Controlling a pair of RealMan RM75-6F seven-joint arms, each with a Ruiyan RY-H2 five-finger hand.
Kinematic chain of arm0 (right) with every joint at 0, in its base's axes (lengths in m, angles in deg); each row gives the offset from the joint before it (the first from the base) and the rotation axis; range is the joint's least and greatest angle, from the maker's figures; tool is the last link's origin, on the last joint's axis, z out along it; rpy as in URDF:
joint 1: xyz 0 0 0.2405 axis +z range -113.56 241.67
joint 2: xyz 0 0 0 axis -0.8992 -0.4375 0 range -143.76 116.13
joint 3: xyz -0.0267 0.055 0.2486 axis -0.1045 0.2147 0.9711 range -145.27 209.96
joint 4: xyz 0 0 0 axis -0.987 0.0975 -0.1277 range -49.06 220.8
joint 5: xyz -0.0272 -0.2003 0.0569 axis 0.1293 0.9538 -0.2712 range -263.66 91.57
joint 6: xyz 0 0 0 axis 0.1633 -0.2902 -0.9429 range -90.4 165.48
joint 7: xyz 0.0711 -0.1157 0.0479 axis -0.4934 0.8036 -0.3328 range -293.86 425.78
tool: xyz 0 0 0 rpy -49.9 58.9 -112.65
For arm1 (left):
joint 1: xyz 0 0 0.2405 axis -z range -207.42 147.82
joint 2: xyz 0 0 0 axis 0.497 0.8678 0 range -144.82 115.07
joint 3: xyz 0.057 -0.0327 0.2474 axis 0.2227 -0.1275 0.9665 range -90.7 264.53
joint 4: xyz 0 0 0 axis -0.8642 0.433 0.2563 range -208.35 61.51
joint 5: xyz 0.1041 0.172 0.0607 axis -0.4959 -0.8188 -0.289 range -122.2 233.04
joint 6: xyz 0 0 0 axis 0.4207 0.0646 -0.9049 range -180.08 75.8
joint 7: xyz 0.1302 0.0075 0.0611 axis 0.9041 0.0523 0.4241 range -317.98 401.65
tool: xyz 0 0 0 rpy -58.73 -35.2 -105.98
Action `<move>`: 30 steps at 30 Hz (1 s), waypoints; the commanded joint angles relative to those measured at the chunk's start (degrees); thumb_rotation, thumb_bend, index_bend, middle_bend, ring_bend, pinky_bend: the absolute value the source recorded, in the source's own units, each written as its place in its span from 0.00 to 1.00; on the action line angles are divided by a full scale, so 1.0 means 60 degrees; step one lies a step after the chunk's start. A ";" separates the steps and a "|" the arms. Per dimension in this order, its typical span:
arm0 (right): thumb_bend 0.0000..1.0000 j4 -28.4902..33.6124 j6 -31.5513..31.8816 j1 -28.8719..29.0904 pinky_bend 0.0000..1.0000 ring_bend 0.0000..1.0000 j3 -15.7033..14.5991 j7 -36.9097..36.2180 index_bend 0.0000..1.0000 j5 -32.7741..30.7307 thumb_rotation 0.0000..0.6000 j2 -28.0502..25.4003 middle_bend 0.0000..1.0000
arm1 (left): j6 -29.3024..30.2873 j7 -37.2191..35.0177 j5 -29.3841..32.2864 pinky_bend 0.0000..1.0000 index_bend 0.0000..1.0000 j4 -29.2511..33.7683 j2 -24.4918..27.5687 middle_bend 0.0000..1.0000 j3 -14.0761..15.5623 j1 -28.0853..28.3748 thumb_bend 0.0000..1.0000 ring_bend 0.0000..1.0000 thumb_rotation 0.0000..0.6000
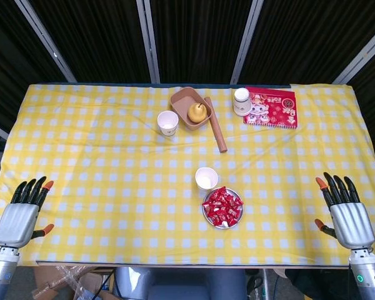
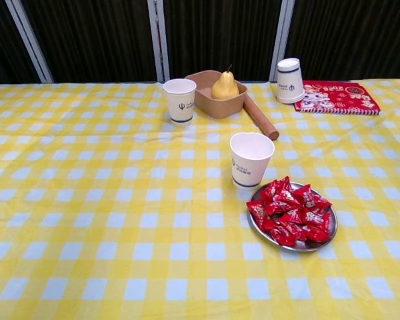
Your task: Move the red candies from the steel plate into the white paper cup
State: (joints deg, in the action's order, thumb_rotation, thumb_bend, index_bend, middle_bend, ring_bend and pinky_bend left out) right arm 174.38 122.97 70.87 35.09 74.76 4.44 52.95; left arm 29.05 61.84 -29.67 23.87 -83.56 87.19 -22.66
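Left hand: the left hand (image 1: 22,212) was seen at the lower left of the head view, held above the table's near edge, fingers spread, nothing held; it was not caught by the chest view.
Right hand: the right hand (image 1: 344,212) was seen at the lower right of the head view, fingers likewise spread, nothing held.
Steel plate: the steel plate (image 2: 327,239) was noted at lower centre-right of both views, between the two hands and well apart from each.
Red candies: the red candies (image 2: 290,212) were found heaped on the plate, all wrapped.
White paper cup: the white paper cup (image 2: 251,159) was observed upright, mouth open, just beside the plate on its upper-left side; whether they touched could not be told.
Tablecloth: a yellow checked tablecloth (image 2: 87,200) was spread over the whole table.
Far side: a second cup (image 2: 179,100) stood upright left of a brown tray (image 2: 203,93) holding a pear (image 2: 225,87); a wooden rod (image 2: 260,117) lay just right of the tray.
Upper right: an inverted cup (image 2: 289,80) was set beside a red booklet (image 2: 337,97).
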 commanded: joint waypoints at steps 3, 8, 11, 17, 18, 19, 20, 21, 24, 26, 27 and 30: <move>0.21 0.0003 0.0015 -0.0005 0.00 0.00 -0.0014 -0.0026 0.00 0.0029 1.00 -0.0010 0.00 | 0.0027 0.0022 -0.0019 0.00 0.00 0.0022 0.0006 0.00 0.0000 -0.0008 0.00 0.00 1.00; 0.21 0.0087 0.0117 -0.0037 0.09 0.00 -0.0075 -0.0236 0.00 0.0183 1.00 -0.0038 0.00 | 0.0071 0.0038 -0.0068 0.00 0.00 0.0015 -0.0001 0.00 0.0016 -0.0026 0.00 0.00 1.00; 0.21 0.0230 0.0172 -0.0042 0.44 0.12 -0.0135 -0.0384 0.00 0.0340 1.00 -0.0070 0.01 | 0.0046 0.0025 -0.0014 0.00 0.00 0.0013 -0.0009 0.00 0.0003 -0.0025 0.00 0.00 1.00; 0.21 0.1370 -0.0271 0.0072 0.83 0.56 -0.0252 -0.1079 0.00 0.0216 1.00 -0.0305 0.09 | 0.0015 -0.0004 -0.0006 0.00 0.00 0.0055 -0.0001 0.00 0.0004 -0.0014 0.00 0.00 1.00; 0.21 0.1687 -0.0415 0.0129 0.84 0.58 -0.0261 -0.1156 0.00 0.0175 1.00 -0.0377 0.10 | 0.0004 -0.0009 -0.0022 0.00 0.00 0.0050 0.0006 0.00 0.0014 -0.0010 0.00 0.00 1.00; 0.21 0.1884 -0.0508 0.0175 0.85 0.59 -0.0267 -0.1152 0.00 0.0173 1.00 -0.0421 0.10 | -0.0003 -0.0016 -0.0032 0.00 0.00 0.0054 0.0010 0.00 0.0023 -0.0008 0.00 0.00 1.00; 0.21 0.2104 -0.0616 0.0243 0.85 0.59 -0.0276 -0.1078 0.00 0.0216 1.00 -0.0452 0.10 | -0.0005 -0.0027 -0.0041 0.00 0.00 0.0058 0.0016 0.00 0.0029 -0.0009 0.00 0.00 1.00; 0.21 0.2289 -0.0721 0.0307 0.85 0.60 -0.0282 -0.0933 0.00 0.0251 1.00 -0.0475 0.10 | -0.0005 -0.0042 -0.0053 0.00 0.00 0.0062 0.0023 0.00 0.0036 -0.0010 0.00 0.00 1.00; 0.21 0.2920 -0.1171 0.0532 0.85 0.60 -0.0296 -0.0193 0.00 0.0221 1.00 -0.0415 0.10 | -0.0014 -0.0096 -0.0082 0.00 0.00 0.0059 0.0047 0.00 0.0054 -0.0009 0.00 0.00 1.00; 0.21 0.3299 -0.1627 0.0735 0.86 0.61 -0.0310 0.0456 0.00 0.0081 1.00 -0.0238 0.12 | -0.0048 -0.0117 -0.0077 0.00 0.00 0.0071 0.0062 0.00 0.0059 0.0003 0.00 0.00 1.00; 0.21 0.3433 -0.1819 0.0824 0.87 0.62 -0.0303 0.0744 0.00 -0.0009 1.00 -0.0142 0.12 | -0.0058 -0.0123 -0.0083 0.00 0.00 0.0075 0.0067 0.00 0.0062 0.0009 0.00 0.00 1.00; 0.21 0.3797 -0.2489 0.1179 0.87 0.64 -0.0150 0.1952 0.00 -0.0634 1.00 0.0474 0.14 | -0.0103 -0.0165 -0.0105 0.00 0.00 0.0099 0.0106 0.00 0.0096 0.0017 0.00 0.00 1.00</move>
State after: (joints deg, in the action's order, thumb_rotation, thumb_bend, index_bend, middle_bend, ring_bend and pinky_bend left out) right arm 194.05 112.41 75.43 33.55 80.00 4.02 52.46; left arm 28.46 60.88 -30.29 24.43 -82.96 87.74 -22.57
